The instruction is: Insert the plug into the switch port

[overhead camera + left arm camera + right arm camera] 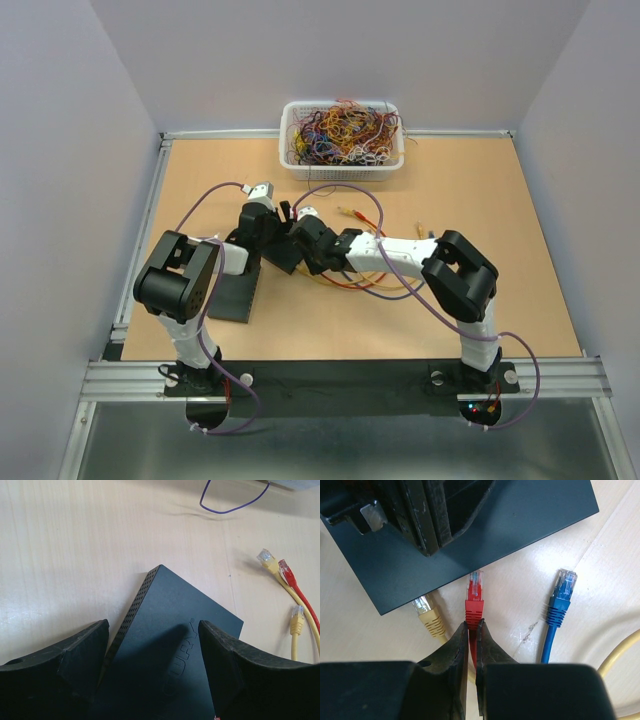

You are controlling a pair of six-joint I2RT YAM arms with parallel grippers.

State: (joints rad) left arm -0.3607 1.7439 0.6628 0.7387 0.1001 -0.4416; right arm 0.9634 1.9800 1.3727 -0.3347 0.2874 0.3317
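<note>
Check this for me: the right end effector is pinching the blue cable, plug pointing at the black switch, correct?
No. The right end effector is shut on the red cable, not the blue cable; its plug does point at the black switch. The right wrist view shows this.

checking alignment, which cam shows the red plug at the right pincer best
Right wrist: the red plug fills centre frame, tip near the switch. Top external cannot resolve it; left wrist shows a red connector, maybe another.
</note>
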